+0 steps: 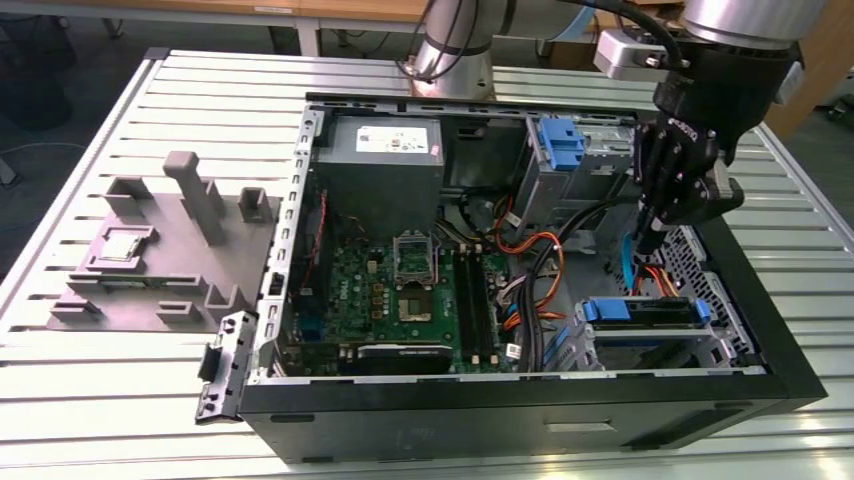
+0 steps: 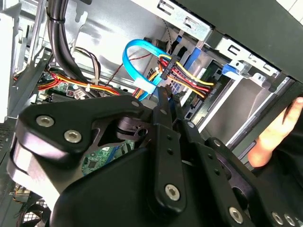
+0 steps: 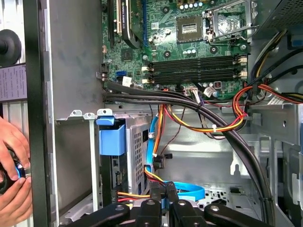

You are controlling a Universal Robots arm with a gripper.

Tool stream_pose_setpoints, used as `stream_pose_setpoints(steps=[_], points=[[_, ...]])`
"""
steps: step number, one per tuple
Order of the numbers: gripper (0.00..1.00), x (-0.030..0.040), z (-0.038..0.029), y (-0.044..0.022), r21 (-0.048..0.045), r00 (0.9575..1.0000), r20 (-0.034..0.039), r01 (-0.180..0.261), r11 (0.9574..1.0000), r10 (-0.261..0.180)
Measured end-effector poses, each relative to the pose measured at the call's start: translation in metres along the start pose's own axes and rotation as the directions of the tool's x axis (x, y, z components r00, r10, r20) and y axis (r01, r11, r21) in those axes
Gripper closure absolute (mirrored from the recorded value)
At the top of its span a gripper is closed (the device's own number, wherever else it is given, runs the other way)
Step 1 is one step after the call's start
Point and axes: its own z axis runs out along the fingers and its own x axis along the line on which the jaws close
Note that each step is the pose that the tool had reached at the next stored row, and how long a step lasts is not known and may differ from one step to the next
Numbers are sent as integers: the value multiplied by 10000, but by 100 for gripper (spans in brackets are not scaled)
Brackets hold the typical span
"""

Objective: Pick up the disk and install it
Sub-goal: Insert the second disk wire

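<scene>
Gripper (image 2: 165,94) hides disk (image 1: 643,312) partly.

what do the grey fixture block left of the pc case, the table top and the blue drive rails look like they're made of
The fixture block looks like matte grey plastic, possibly printed: dull and evenly coloured, with no glints. The table top looks like bare aluminium: pale silver slats with a soft sheen and parallel grooves. The blue rails on the disk in its bay look like moulded plastic: saturated, uniform colour with a slight gloss.
</scene>
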Motion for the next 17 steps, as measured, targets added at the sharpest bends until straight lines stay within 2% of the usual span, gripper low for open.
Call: stream_pose_setpoints(steps=[5,7,9,13,14,15,17], points=[[84,66,19,2,2,10000,3,3,10000,-3],[84,100,31,9,1,10000,69,3,10000,-3],[84,124,43,14,-4,9997,224,3,10000,-3],[84,170,61,24,-19,9974,716,-6,10000,8],[84,186,65,25,-22,9967,807,-8,10000,10],[84,206,71,26,-24,9963,861,-8,10000,10],[84,250,82,38,-20,9961,882,-9,10000,10]])
